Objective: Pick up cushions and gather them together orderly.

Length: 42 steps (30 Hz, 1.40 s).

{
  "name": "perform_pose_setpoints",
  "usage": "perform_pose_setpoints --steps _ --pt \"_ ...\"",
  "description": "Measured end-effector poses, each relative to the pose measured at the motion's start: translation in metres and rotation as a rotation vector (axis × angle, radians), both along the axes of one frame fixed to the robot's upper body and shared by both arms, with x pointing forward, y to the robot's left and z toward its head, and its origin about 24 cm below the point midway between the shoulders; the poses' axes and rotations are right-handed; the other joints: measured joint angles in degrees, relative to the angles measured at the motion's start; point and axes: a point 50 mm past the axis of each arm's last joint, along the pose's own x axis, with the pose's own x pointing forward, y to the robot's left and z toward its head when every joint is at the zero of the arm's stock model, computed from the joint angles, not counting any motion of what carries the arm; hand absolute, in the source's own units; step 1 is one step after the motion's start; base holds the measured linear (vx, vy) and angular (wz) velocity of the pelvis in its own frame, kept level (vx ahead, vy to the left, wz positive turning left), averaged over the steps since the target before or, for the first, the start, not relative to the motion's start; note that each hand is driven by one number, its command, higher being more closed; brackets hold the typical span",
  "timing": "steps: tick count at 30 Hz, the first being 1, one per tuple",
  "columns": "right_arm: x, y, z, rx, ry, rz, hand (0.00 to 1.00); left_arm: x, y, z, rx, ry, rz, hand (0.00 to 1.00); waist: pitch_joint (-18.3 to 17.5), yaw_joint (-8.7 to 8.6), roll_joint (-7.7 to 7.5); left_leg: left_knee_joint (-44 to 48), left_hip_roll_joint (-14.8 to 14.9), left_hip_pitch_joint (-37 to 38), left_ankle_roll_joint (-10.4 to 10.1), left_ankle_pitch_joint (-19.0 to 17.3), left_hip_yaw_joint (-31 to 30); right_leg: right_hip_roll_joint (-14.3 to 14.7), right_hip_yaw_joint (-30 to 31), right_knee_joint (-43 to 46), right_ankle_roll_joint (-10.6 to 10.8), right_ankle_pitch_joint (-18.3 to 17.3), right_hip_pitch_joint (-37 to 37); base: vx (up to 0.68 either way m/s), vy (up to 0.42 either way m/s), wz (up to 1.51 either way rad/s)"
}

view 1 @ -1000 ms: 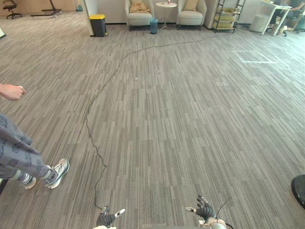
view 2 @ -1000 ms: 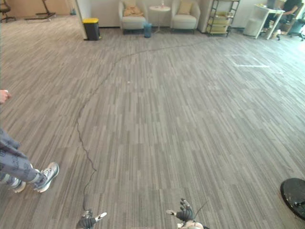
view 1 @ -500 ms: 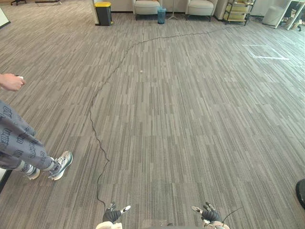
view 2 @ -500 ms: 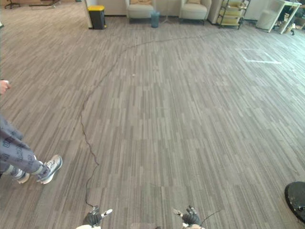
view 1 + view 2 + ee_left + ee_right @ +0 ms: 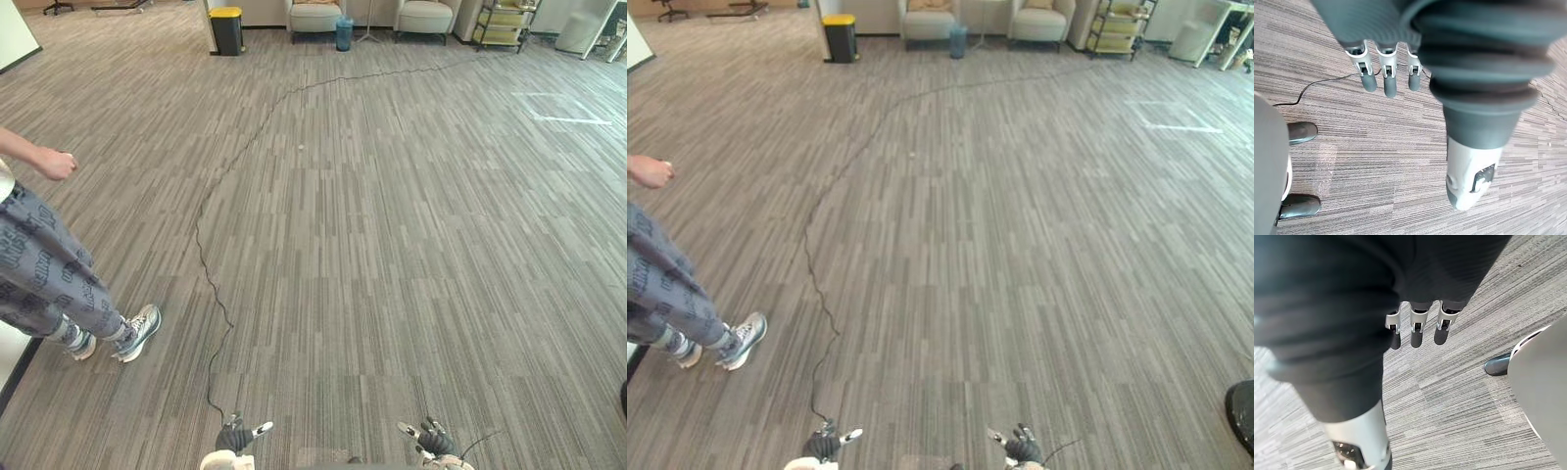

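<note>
Left hand (image 5: 235,438) and right hand (image 5: 432,440) hang low at 6 o'clock. The fingers of both are straight and relaxed and hold nothing, probably because nothing lies within reach on the floor (image 5: 392,245).

Cushions: cannot tell where they are. The likeliest place is the seats far off at 12 o'clock, whose backs are cut off.

Count:
- left armchair (image 5: 316,16) and right armchair (image 5: 423,15), two in all
- one blue bin (image 5: 343,32) between them
- one yellow-lidded bin (image 5: 227,29) at 11
- one shelf rack (image 5: 505,22) at 1
- one person (image 5: 49,264) at 9, standing off to the side
</note>
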Motion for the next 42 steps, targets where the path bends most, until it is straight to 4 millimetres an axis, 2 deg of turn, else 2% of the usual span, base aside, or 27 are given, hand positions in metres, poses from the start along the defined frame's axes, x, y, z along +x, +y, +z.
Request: perform_pose_setpoints --steps 9,11,12,13,15,16,18,21,22,23,24,25,26,27,28,29,31,32,33,34,35,36,37,38,40,41,42 --pt "0.003 0.0 0.0 -0.001 0.004 0.011 0.0 0.003 0.002 0.0 0.005 0.004 -0.007 0.0 1.0 -0.01 -0.53 1.3 0.1 -0.8 0.1 -0.3 -0.2 -0.2 -0.7 0.5 -0.3 -0.3 0.5 -0.04 -0.022 0.04" --pt "0.006 0.0 0.0 0.001 -0.006 0.014 0.0 0.008 0.006 0.002 0.016 -0.007 -0.01 0.0 1.8 -0.01 -0.98 8.8 1.1 -5.3 -0.1 -3.7 -0.6 -0.6 -1.0 4.1 -0.7 -2.5 -2.1 -0.06 -0.063 0.13" --pt "0.009 0.0 0.001 -0.001 -0.016 0.018 0.0 0.014 0.007 0.004 0.018 -0.023 -0.012 0.0 3.1 0.0 -0.68 16.8 2.5 -8.7 -0.4 -7.2 -1.1 -0.7 -1.5 7.3 -0.7 -4.7 -3.5 -0.03 -0.055 0.19" --pt "0.009 -0.002 0.002 -0.004 -0.017 0.018 0.0 0.016 0.007 0.004 0.017 -0.029 -0.013 0.0 3.6 0.02 -0.58 19.8 3.1 -10.0 -0.9 -8.1 -0.9 -0.8 -1.5 8.6 -1.0 -5.8 -3.9 -0.04 -0.038 0.21" --pt "0.01 -0.003 0.002 -0.007 -0.019 0.018 0.0 0.022 0.01 0.008 0.016 -0.058 0.0 0.0 4.8 0.39 -1.04 32.9 4.6 -15.3 -1.8 -8.4 1.3 -2.1 -1.5 11.9 -1.1 -8.2 -3.9 -0.02 0.018 0.11" --pt "0.011 -0.005 0.003 -0.013 -0.022 0.018 0.0 0.023 0.011 0.008 0.014 -0.064 0.01 0.0 5.3 0.77 -1.02 39.3 6.2 -17.8 -1.0 -10.0 3.4 -2.8 -1.3 12.8 -1.0 -9.3 -3.0 0.04 0.048 0.02" --pt "0.011 -0.008 0.004 -0.022 -0.025 0.019 0.0 0.025 0.009 0.009 0.006 -0.073 0.016 0.0 5.5 0.76 -0.37 39.8 7.6 -20.1 -0.6 -11.4 4.9 -3.8 -1.0 12.8 -0.2 -10.0 -2.6 0.09 0.107 -0.04" --pt "0.016 -0.008 0.005 -0.023 -0.034 0.022 0.0 0.028 0.009 0.011 0.005 -0.088 0.018 0.0 5.6 1.01 -0.32 30.9 7.0 -22.9 -0.8 -9.9 5.2 -6.4 0.4 12.8 0.9 -10.7 -2.7 0.24 0.221 -0.17" --pt "0.017 -0.008 0.005 -0.025 -0.032 0.022 0.0 0.03 0.008 0.011 0.003 -0.095 0.017 0.0 5.7 1.02 -0.14 24.5 6.6 -23.3 -1.7 -6.8 4.9 -7.7 1.3 12.8 2.1 -11.4 -2.3 0.32 0.303 -0.3" --pt "0.018 -0.009 0.005 -0.029 -0.03 0.025 0.0 0.03 0.007 0.012 0.001 -0.097 0.019 0.0 5.9 1.12 0.11 20.1 6.4 -23.4 -2.1 -1.8 4.8 -8.8 2.3 12.5 3.6 -12.3 -1.7 0.34 0.327 -0.31" --pt "0.018 -0.009 0.005 -0.029 -0.029 0.027 0.0 0.03 0.007 0.012 0.001 -0.097 0.019 0.0 5.9 1.22 0.13 19.8 6.1 -23.2 -2.4 0.2 5.0 -9.3 2.6 12.3 4.0 -12.5 -1.6 0.38 0.361 -0.31" --pt "0.019 -0.008 0.005 -0.03 -0.027 0.034 0.0 0.031 0.007 0.012 0.0 -0.099 0.02 0.0 5.6 1.55 -0.05 20.2 4.7 -22.5 -0.1 -0.2 5.9 -10.5 4.0 10.7 4.5 -12.7 -0.9 0.43 0.315 -0.23" --pt "0.019 -0.005 0.005 -0.028 -0.026 0.055 0.0 0.032 0.009 0.012 0.0 -0.103 0.029 0.0 5.5 1.58 -0.66 23.5 4.2 -24.4 0.4 -3.5 6.8 -10.8 5.6 10.6 3.9 -11.6 -0.9 0.54 0.334 -0.3" --pt "0.02 -0.004 0.005 -0.032 -0.026 0.067 0.0 0.034 0.011 0.014 -0.005 -0.115 0.049 0.0 5.5 1.97 -1.08 27.3 4.2 -25.5 1.9 -6.2 7.7 -11.5 5.8 11.4 4.0 -11.6 -1.3 0.48 0.242 -0.24" --pt "0.02 -0.003 0.005 -0.031 -0.025 0.07 0.0 0.034 0.011 0.014 -0.006 -0.117 0.054 0.0 5.6 2.2 -1.13 28.8 4.2 -25.6 2.6 -7.1 8.2 -11.9 6.4 11.9 4.1 -11.6 -1.3 0.48 0.275 -0.28" --pt "0.02 -0.003 0.005 -0.03 -0.025 0.069 0.0 0.034 0.012 0.014 -0.007 -0.114 0.065 0.0 5.5 2.17 -1.25 30.6 3.7 -24.4 3.4 -10.0 9.2 -13.1 7.7 14.7 4.9 -11.7 -1.3 0.55 0.349 -0.27" --pt "0.021 -0.004 0.006 -0.029 -0.036 0.071 0.0 0.031 0.012 0.011 -0.009 -0.097 0.069 0.0 5.3 1.99 -1.4 29.3 2.1 -21.3 4.0 -11.7 9.8 -14.5 9.6 25.0 5.8 -11.7 -4.9 0.46 0.277 -0.18" --pt "0.022 -0.004 0.007 -0.027 -0.045 0.074 0.0 0.03 0.012 0.011 -0.005 -0.091 0.053 0.0 5.2 1.52 -1.78 27.3 0.6 -18.4 4.4 -12.8 9.8 -15.7 10.9 38.6 7.0 -9.9 -10.1 0.35 0.168 0.07" --pt "0.023 -0.002 0.007 -0.022 -0.054 0.073 0.0 0.031 0.012 0.011 0.001 -0.088 0.035 0.0 5.4 1.39 -2.15 26.1 -0.2 -16.6 4.7 -13.3 9.6 -16.3 11.8 45.7 7.1 -7.3 -13.3 0.44 0.195 0.11" --pt "0.026 -0.002 0.008 -0.022 -0.062 0.075 0.0 0.03 0.013 0.011 0.005 -0.08 0.022 0.0 5.5 1.17 -2.43 24.7 -0.9 -14.2 5.0 -14.0 9.5 -16.6 12.2 52.8 7.4 -6.3 -16.2 0.44 0.146 0.02" --pt "0.03 -0.004 0.01 -0.029 -0.074 0.085 0.0 0.027 0.012 0.009 0.005 -0.061 0.016 0.0 5.8 1.11 -2.22 21.5 -1.5 -8.7 4.9 -14.5 9.3 -16.1 10.7 62.9 5.6 -8.6 -20.1 0.56 0.125 -0.05" --pt "0.034 -0.006 0.012 -0.039 -0.092 0.094 0.0 0.026 0.008 0.008 0.001 -0.056 -0.005 0.0 6.3 0.66 -1.2 17.7 -1.6 -3.4 4.9 -14.5 8.8 -15.0 7.2 66.2 3.7 -11.3 -23.0 0.47 0.098 -0.07" --pt "0.037 -0.007 0.014 -0.044 -0.103 0.101 0.0 0.026 0.006 0.008 -0.001 -0.054 -0.012 0.0 6.5 0.59 -0.93 16.5 -1.4 -1.6 4.9 -14.5 8.8 -14.5 5.1 66.2 2.6 -12.5 -23.8 0.58 0.072 -0.01" --pt "0.043 -0.008 0.018 -0.059 -0.131 0.123 0.0 0.026 0.003 0.008 -0.008 -0.054 -0.021 0.0 7.3 0.28 0.31 14.4 0.1 2.5 4.9 -14.5 9.2 -12.5 -0.6 62.9 0.0 -15.3 -26.8 0.49 0.006 0.09" --pt "0.051 -0.008 0.022 -0.063 -0.163 0.13 0.0 0.029 0.0 0.008 -0.011 -0.058 -0.041 0.0 7.5 -0.6 0.55 14.2 1.6 4.6 4.9 -14.5 9.1 -10.3 -6.2 54.4 -1.5 -15.7 -31.4 0.56 -0.036 0.25" --pt "0.056 -0.008 0.024 -0.066 -0.182 0.133 0.0 0.032 -0.003 0.009 -0.018 -0.066 -0.043 0.0 7.9 -1.52 0.46 13.9 2.3 6.3 4.9 -14.5 8.3 -7.9 -8.0 44.3 -1.9 -12.7 -34.2 0.43 -0.075 0.34" --pt "0.057 -0.008 0.025 -0.065 -0.185 0.132 0.0 0.033 -0.004 0.009 -0.021 -0.068 -0.044 0.0 8.1 -1.72 0.36 13.8 2.4 7.0 4.9 -14.5 7.9 -7.0 -8.1 39.7 -2.0 -10.6 -34.6 0.59 -0.113 0.43"
